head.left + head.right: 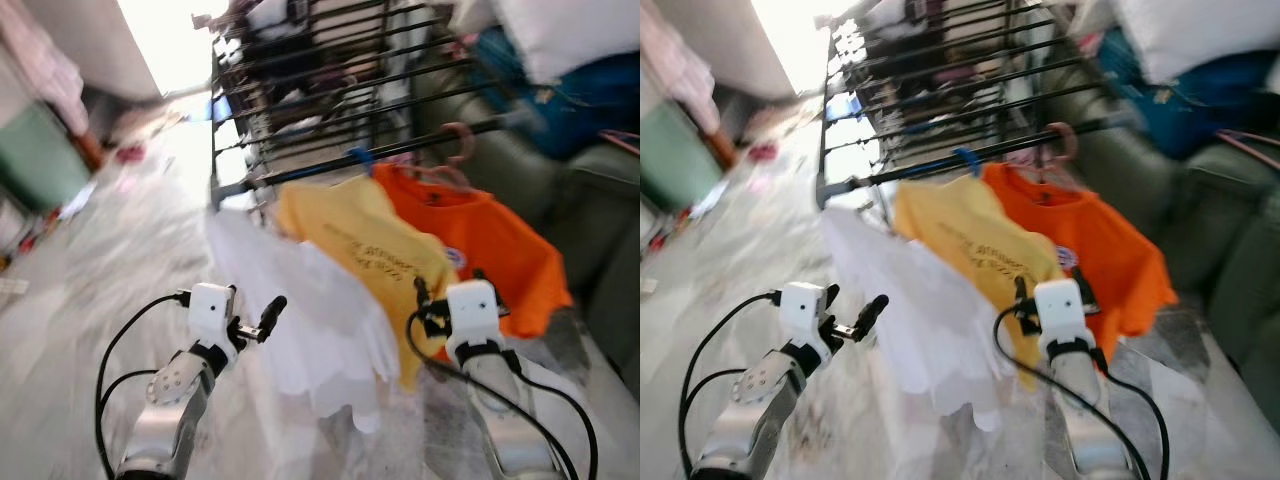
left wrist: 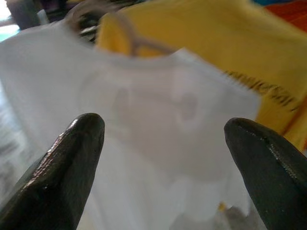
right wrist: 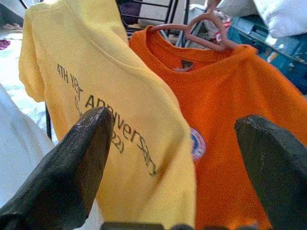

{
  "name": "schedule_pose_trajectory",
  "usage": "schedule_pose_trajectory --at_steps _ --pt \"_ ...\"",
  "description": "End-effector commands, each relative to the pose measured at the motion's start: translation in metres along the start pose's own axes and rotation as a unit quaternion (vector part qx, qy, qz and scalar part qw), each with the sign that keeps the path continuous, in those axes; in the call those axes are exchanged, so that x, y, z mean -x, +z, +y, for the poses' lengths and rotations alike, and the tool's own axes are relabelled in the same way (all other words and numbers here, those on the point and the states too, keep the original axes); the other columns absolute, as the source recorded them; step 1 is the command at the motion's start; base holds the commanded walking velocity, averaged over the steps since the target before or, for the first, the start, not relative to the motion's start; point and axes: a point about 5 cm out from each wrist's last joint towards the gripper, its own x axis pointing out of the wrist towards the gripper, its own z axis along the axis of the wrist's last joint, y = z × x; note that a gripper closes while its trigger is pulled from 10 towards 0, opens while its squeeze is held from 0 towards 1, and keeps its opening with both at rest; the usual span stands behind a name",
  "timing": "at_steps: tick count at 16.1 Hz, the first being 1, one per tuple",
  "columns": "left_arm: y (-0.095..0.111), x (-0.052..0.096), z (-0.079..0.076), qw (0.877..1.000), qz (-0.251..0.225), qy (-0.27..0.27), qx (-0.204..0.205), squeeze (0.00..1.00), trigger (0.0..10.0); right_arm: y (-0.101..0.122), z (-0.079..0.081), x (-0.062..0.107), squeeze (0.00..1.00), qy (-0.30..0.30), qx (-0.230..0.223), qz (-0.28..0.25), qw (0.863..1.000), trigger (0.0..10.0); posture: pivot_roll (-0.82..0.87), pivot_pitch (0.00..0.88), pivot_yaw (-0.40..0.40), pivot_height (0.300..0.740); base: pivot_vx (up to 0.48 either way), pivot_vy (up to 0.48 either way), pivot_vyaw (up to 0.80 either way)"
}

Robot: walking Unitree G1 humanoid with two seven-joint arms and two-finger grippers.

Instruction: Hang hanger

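the left gripper [image 1: 262, 322] and right gripper [image 3: 177, 158] are both open wide and hold nothing. just past them a white shirt [image 1: 300, 300], a yellow shirt [image 1: 365, 235] and an orange shirt [image 1: 475, 240] hang in a row. the pink hanger [image 3: 206, 29] in the orange shirt is hooked on the black rack [image 1: 330, 95].

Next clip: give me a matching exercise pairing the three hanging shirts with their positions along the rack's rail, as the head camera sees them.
Things:
1. white shirt
2. yellow shirt
3. orange shirt

Places:
A. middle of the three
B. furthest to the robot's right, on a pink hanger
C. furthest to the robot's left, nearest the left gripper

Pairs: 1-C, 2-A, 3-B
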Motion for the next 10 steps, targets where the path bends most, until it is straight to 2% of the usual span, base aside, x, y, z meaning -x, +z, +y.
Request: schedule_pose_trajectory --at_steps 1,3,5,10 --pt "0.003 -0.004 0.001 1.0 -0.007 -0.008 -0.002 0.0 10.0 0.013 -0.003 -0.003 0.0 0.002 0.007 -0.016 1.0 10.0 -0.25 0.0 0.197 0.74 0.0 0.0 -0.8" --pt "0.005 -0.009 0.0 1.0 -0.014 -0.011 0.001 0.0 10.0 0.018 -0.008 -0.005 0.0 -0.011 0.001 -0.014 1.0 10.0 -0.25 0.0 0.195 0.74 0.131 0.0 -0.8" --pt "0.005 -0.01 0.001 1.0 -0.02 -0.01 0.003 0.0 10.0 0.023 -0.004 -0.006 0.0 -0.004 -0.001 -0.016 1.0 10.0 -0.24 0.0 0.188 0.74 0.27 0.0 -0.72" --pt "-0.003 -0.002 0.002 1.0 -0.017 -0.003 0.005 0.0 10.0 0.026 0.014 -0.005 0.0 0.044 0.015 -0.022 0.999 10.0 -0.22 0.0 0.167 0.74 0.269 0.0 0.0"
